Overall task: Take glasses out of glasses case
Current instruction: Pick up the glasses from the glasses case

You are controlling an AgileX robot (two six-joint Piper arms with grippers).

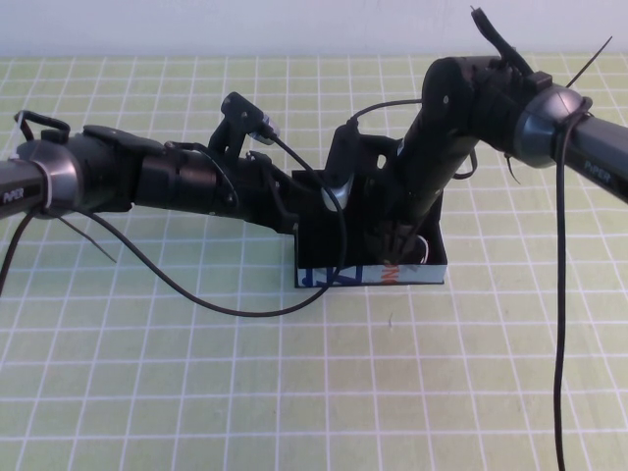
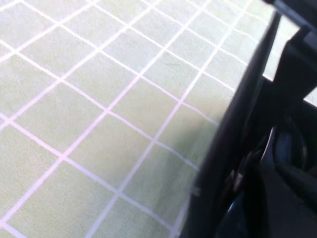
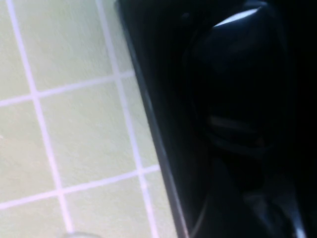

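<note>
Tabletop (image 1: 147, 392) covered by pale green cloth ruled with a white grid; plain white wall along the far edge; glasses case (image 1: 371, 257) standing open near the middle of the tabletop, matte black, pale near side printed with blue and orange marks. Left tool (image 1: 312, 192) reaching in at the case's left end, against its black wall; fingers hidden, spread or pressed together cannot be told. Right tool (image 1: 397, 240) lowered steeply into the case's open cavity, jaws partly open. Glasses (image 3: 237, 74) seen only as glossy dark shapes inside the case; black cables trailing across the cloth on either side of the case.
</note>
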